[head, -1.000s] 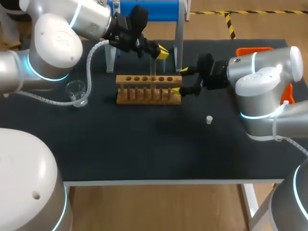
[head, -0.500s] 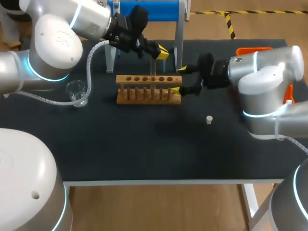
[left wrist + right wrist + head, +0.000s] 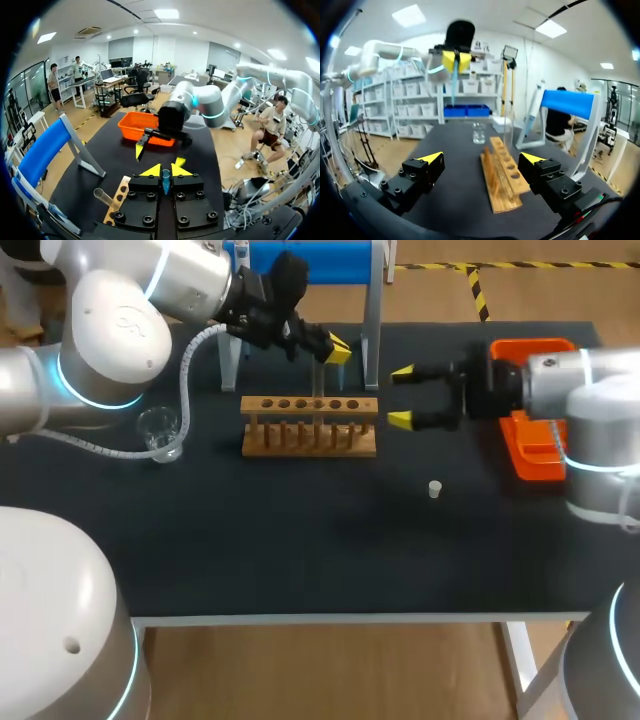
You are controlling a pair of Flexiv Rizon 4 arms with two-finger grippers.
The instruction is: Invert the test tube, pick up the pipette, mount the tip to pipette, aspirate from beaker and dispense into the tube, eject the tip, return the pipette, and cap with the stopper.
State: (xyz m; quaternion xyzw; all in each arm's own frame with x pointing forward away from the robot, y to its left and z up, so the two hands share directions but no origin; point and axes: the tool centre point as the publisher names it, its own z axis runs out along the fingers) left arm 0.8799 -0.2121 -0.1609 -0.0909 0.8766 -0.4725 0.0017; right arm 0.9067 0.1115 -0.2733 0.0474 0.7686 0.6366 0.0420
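While its left tool (image 3: 338, 350) pinches a slim blue pipette tip near one end above the wooden rack (image 3: 310, 426), the robot's right tool (image 3: 402, 396) hangs with its fingers spread wide and nothing between them, just off the rack's right end. The tip looks light and stiff but smooth and thin, so it probably wants a gentle, square squeeze on its wall close to the end, as here, and no knock against wood or metal. Its free end points down in open air, in no hole of the rack. The metal leg of the blue stand (image 3: 372, 320) rises close beside the left tool, the likeliest thing to catch a swinging tip. On the black desk (image 3: 300, 540), the small white stopper (image 3: 435, 489) lies in the open to the rack's right, the beaker (image 3: 160, 432) stands to its left, and the orange tray (image 3: 535, 455) lies under the right arm.
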